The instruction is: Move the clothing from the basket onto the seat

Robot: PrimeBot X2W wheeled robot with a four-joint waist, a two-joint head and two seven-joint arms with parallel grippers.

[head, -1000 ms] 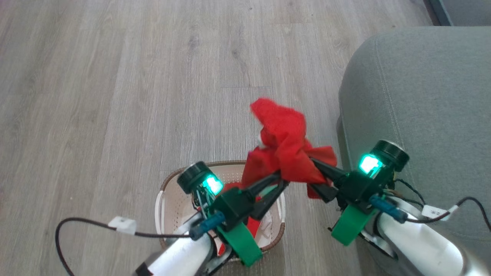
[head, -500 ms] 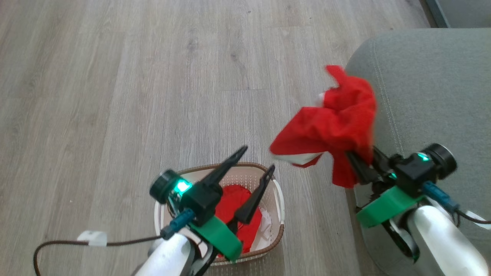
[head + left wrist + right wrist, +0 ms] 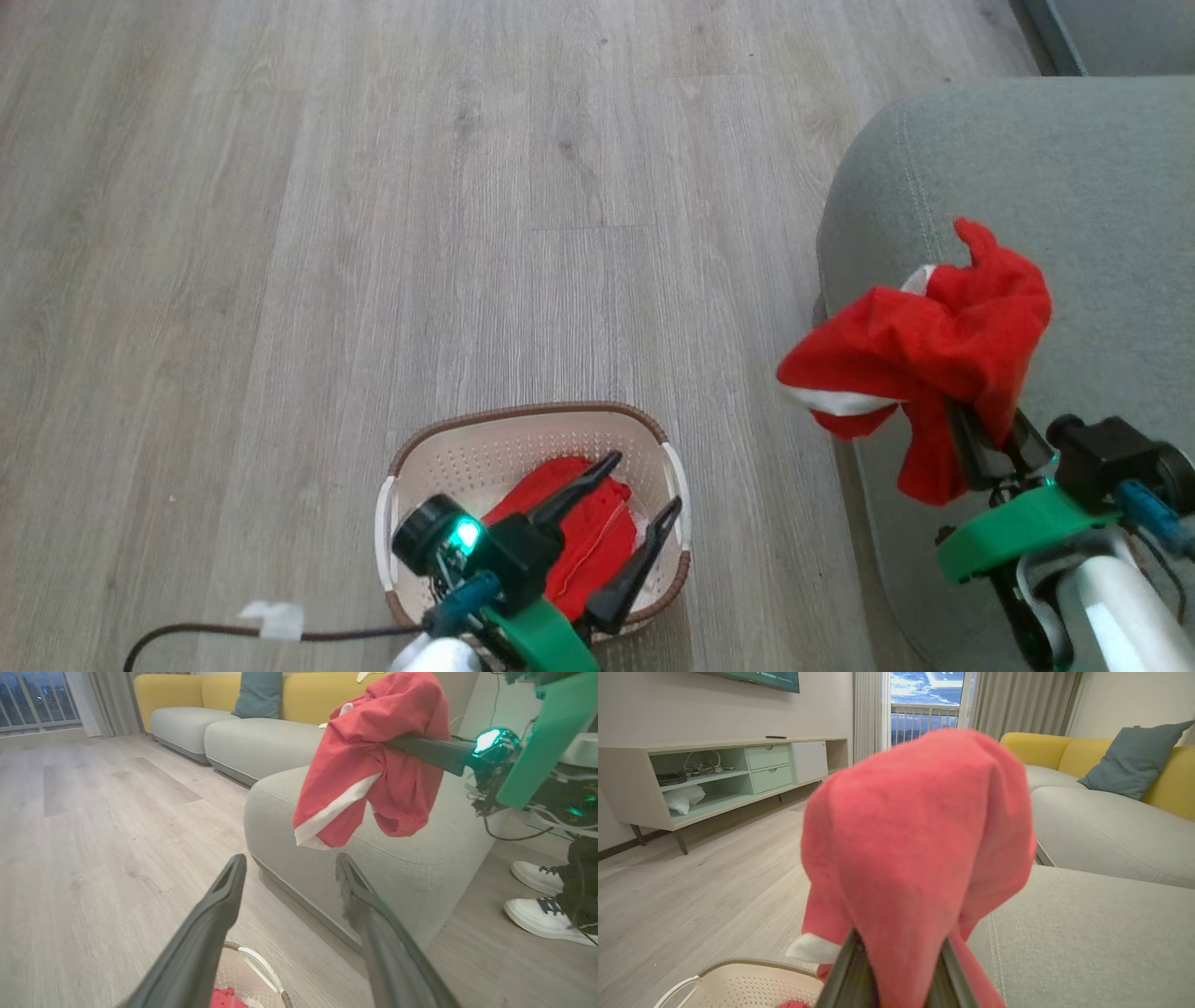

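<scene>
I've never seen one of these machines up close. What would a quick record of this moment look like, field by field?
seat: grey-green, no clothing lying on the visible part
basket: on the pale wood floor, with a red garment inside
held garment: red with white trim, hanging in the air at the seat's edge
right jaws: shut on the held garment
left jaws: open, holding nothing, above the basket
person: white shoes beside the seat

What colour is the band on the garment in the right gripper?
The band is white; the left wrist view shows it best.
</scene>
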